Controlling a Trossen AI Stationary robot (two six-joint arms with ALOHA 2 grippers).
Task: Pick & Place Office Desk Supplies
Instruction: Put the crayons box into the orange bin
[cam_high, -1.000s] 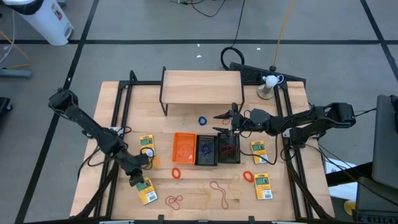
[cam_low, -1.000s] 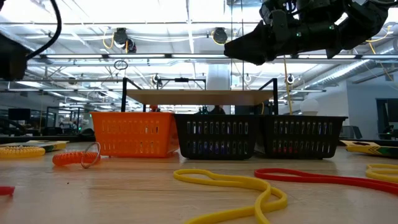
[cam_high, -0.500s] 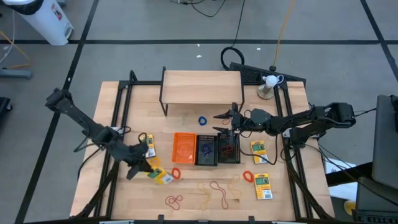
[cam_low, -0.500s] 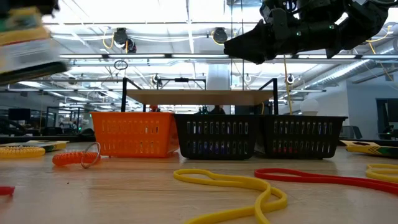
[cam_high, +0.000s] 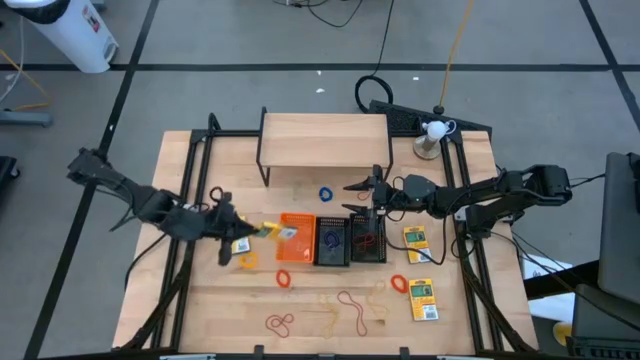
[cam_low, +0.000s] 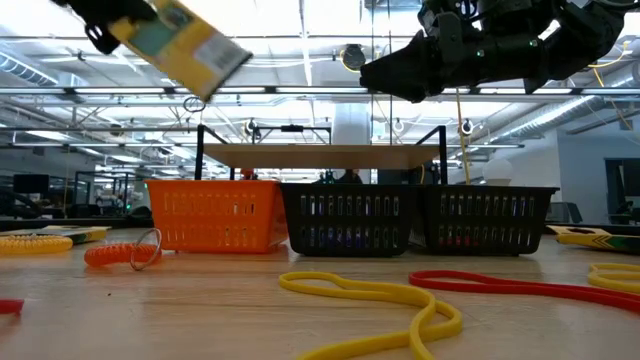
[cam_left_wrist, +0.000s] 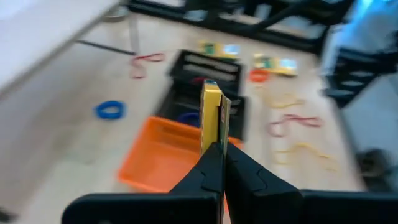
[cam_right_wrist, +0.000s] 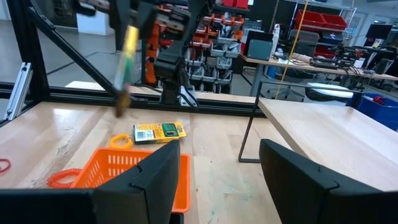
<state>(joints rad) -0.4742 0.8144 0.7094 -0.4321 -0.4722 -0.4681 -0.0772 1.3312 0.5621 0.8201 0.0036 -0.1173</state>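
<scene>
Over on the left, the left gripper (cam_high: 243, 232) is clamped on a yellow-and-green pack (cam_high: 266, 231), holding it up in the air just beside the orange bin's (cam_high: 296, 240) left edge, above the worktop (cam_high: 300, 310). Another pack (cam_right_wrist: 159, 132) lies flat on the wood below it. The two black bins (cam_high: 350, 240) stand in a row touching the orange one. Loose rubber bands (cam_high: 340, 305) are scattered in front of the bins, and a blue loop (cam_high: 326, 193) lies behind them near the wooden shelf (cam_high: 325, 138). The right gripper (cam_high: 360, 187) hangs with fingers spread wide, holding nothing, above the black bins' far side.
</scene>
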